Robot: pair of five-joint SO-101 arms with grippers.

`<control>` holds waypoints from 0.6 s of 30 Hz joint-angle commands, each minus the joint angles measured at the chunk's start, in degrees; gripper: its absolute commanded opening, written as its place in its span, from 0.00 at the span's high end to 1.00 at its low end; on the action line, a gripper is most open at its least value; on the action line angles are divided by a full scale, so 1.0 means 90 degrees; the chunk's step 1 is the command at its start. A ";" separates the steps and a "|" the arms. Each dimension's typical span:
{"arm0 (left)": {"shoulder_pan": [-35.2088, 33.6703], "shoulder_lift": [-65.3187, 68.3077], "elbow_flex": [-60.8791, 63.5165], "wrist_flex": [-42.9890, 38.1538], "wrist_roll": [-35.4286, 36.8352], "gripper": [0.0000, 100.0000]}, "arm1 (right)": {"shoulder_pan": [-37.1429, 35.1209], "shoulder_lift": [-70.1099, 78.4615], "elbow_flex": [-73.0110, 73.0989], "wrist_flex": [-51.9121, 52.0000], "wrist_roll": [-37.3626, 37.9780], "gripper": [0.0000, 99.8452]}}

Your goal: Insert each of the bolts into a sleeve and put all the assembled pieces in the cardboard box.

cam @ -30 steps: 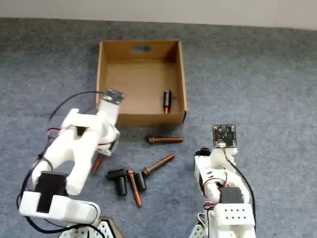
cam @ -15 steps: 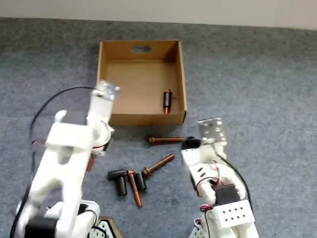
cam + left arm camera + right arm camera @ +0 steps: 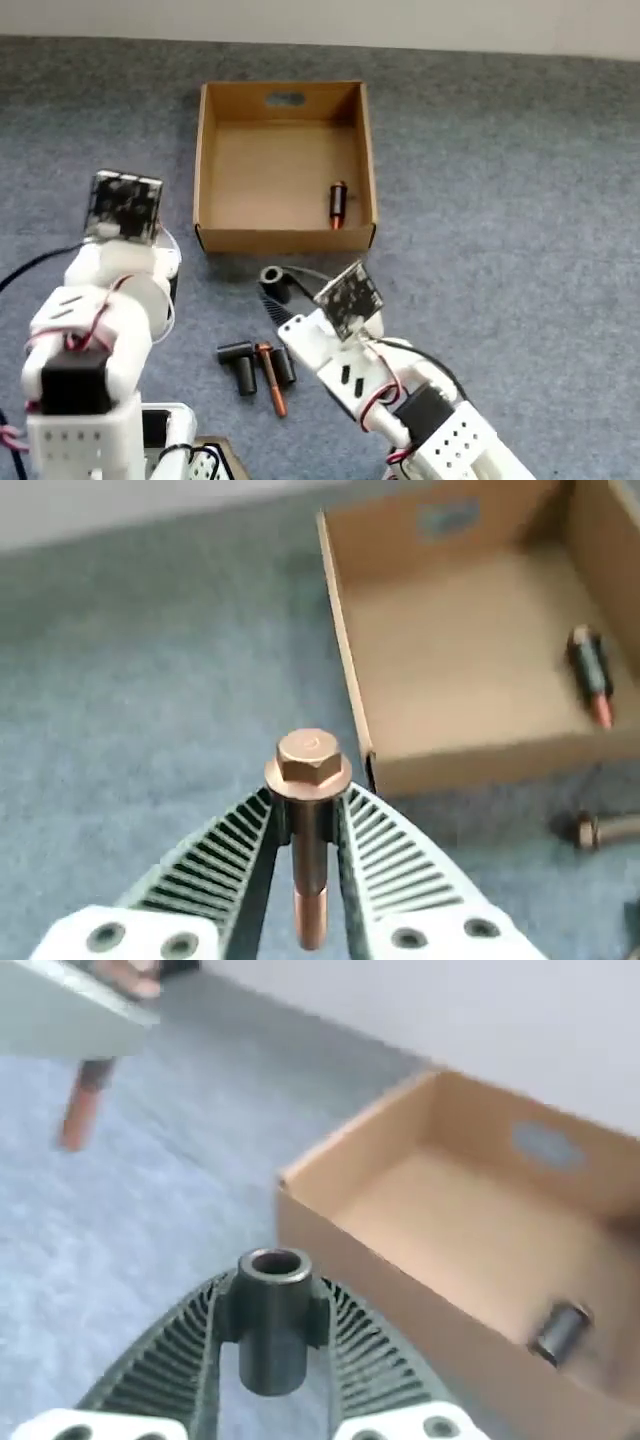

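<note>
Two parts were gripped.
Clenched in the left gripper [image 3: 310,810], a bolt [image 3: 309,855] hung tip down; the right gripper [image 3: 272,1295] clamped a sleeve [image 3: 272,1340], bore toward its camera, near the cardboard box [image 3: 285,240] front wall.

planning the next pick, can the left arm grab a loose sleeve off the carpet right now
No: the left gripper is shut on a bolt. The loose sleeves themselves lie in the open.

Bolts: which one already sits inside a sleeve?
The bolt in the cardboard box: a black sleeve covers it. The bolt in the left gripper and the bolts on the carpet are bare.
</note>
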 commanded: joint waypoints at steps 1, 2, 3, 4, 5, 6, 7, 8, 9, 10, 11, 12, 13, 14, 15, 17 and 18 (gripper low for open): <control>-0.0093 -0.0376 -0.0054 -0.0723 0.0918 0.99 | -0.0093 -0.0044 0.0015 -0.0767 -0.0020 0.99; -0.0083 -0.0386 -0.0054 -0.0947 0.1143 0.99 | -0.0083 -0.0044 0.0024 -0.0933 -0.0020 0.99; -0.0073 -0.0386 -0.0054 -0.1182 0.1338 0.99 | -0.0083 -0.0044 0.0034 -0.1109 -0.0020 0.99; 0.0015 -0.0386 -0.0044 -0.1426 0.1495 0.99 | -0.0083 -0.0044 0.0034 -0.1275 -0.0020 0.99; 0.0151 -0.0386 -0.0024 -0.1670 0.1612 0.99 | -0.0083 -0.0044 0.0034 -0.1402 -0.0020 0.99; 0.0327 -0.0386 -0.0015 -0.1885 0.1670 0.99 | -0.0083 -0.0044 0.0034 -0.1499 -0.0020 0.99; 0.0513 -0.0386 -0.0024 -0.2051 0.1670 0.99 | -0.0083 -0.0044 0.0044 -0.1578 -0.0020 0.99; 0.0757 -0.0386 -0.0044 -0.2198 0.1680 0.99 | -0.0083 -0.0044 0.0044 -0.1626 -0.0029 0.99; 0.1021 -0.0386 -0.0054 -0.2335 0.1680 0.99 | -0.0083 -0.0044 0.0044 -0.1636 -0.0029 0.99; 0.1275 -0.0386 -0.0054 -0.2481 0.1680 0.99 | -0.0073 -0.0073 0.0044 -0.1636 -0.0029 0.99; 0.1509 -0.0376 -0.0054 -0.2589 0.1680 0.99 | -0.0063 -0.0073 0.0044 -0.1636 -0.0029 0.99; 0.1714 -0.0376 -0.0044 -0.2696 0.1680 0.99 | 0.0005 -0.0073 0.0044 -0.1636 -0.0029 0.99; 0.1919 -0.0366 -0.0024 -0.2803 0.1680 0.99 | 0.0103 -0.0073 0.0044 -0.1636 -0.0029 0.99; 0.2095 -0.0366 -0.0005 -0.2940 0.1680 0.99 | 0.0210 -0.0073 0.0044 -0.1636 -0.0029 0.99; 0.2222 -0.0366 -0.0005 -0.3067 0.1680 0.99 | 0.0337 -0.0073 0.0044 -0.1636 -0.0029 0.99; 0.2437 -0.0357 -0.0005 -0.3311 0.1680 0.99 | 0.0581 -0.0073 0.0005 -0.1636 -0.0059 0.99; 0.2535 -0.0288 -0.0005 -0.3399 0.1680 0.99 | 0.0650 -0.0073 -0.0005 -0.1636 -0.0059 0.99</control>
